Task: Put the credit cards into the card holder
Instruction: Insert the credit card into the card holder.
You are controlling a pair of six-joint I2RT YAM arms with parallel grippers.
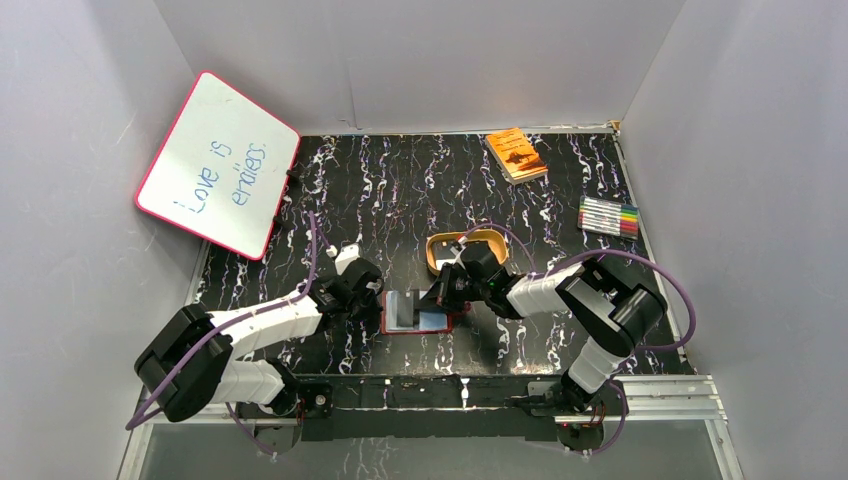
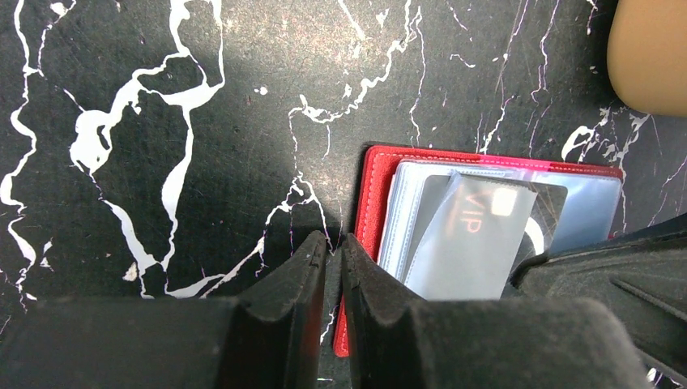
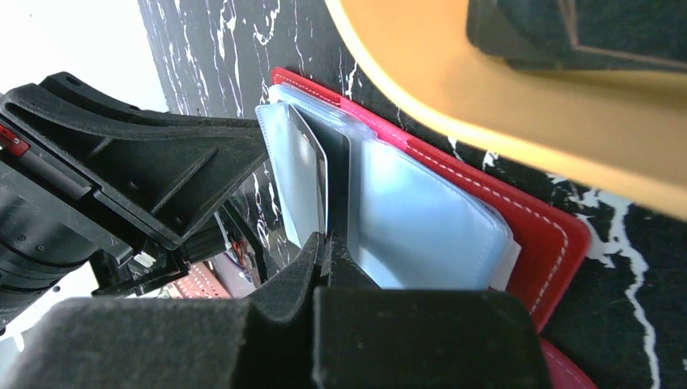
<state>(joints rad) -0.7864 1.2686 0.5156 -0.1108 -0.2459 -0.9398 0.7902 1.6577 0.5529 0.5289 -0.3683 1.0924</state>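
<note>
One black, white-veined table [image 1: 400,190] fills the enclosure, grey walls on three sides. Pink-framed whiteboard [image 1: 218,165] with blue handwriting leans against the left wall at the far-left corner. Both arms reach inward and meet near the middle of the near half. Gold oval tray [image 1: 435,247] sits just behind the right wrist. Orange book [image 1: 516,153] lies at the far edge, right of centre. Pack of coloured markers [image 1: 609,216] lies near the right edge, well apart from the arms. Card holder [image 1: 420,331], red, lies open and flat between the two grippers, clear plastic sleeves facing up. Left gripper [image 2: 334,259] sits at the holder's left edge, fingers drawn close with only a slit between them. Its inner finger overlaps the red cover; whether the cover is actually pinched I cannot tell. Right gripper [image 3: 326,243] comes in from the tray side, fingers clenched tight on the near edge of the pale credit card [image 2: 478,235]. Cards: one pale grey, marked VIP with a chip, over one black. The black one lies flat in the holder; the pale one stands tilted at the sleeves, far end at or inside a sleeve mouth; depth unclear.
</note>
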